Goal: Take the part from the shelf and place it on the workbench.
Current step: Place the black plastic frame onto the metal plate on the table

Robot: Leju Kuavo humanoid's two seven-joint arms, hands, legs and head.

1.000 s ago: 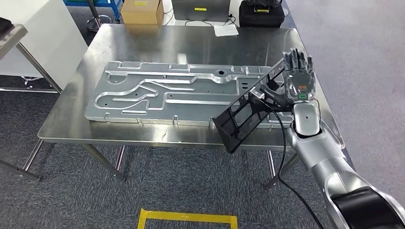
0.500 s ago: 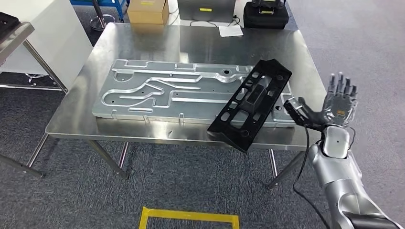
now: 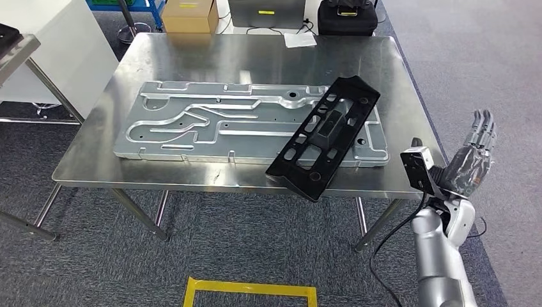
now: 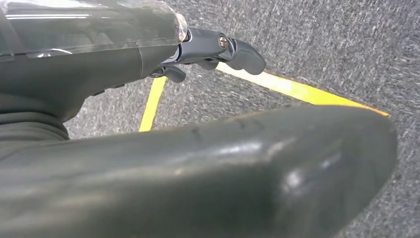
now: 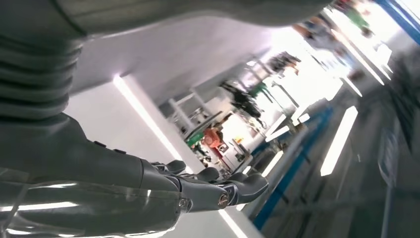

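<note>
The black slotted part (image 3: 323, 137) lies flat and diagonal on the steel workbench (image 3: 192, 61). It rests partly on a large silver panel (image 3: 211, 121), and its near end sticks out past the bench's front edge. My right hand (image 3: 473, 160) is off the bench's right side, well clear of the part, fingers spread and pointing up, holding nothing. In the right wrist view the right hand (image 5: 208, 191) is stretched out empty against ceiling lights. My left hand (image 4: 218, 49) hangs over the grey carpet, holding nothing.
A cardboard box (image 3: 188, 14), a black case (image 3: 345, 19) and a sheet of paper (image 3: 300, 39) sit at or beyond the bench's far edge. A white cabinet (image 3: 51, 51) and a grey shelf corner (image 3: 13, 45) stand at left. Yellow tape (image 3: 249, 294) marks the floor.
My right hand let go of the black part and drew back to the right, off the bench. The part dropped from tilted on edge to lying flat.
</note>
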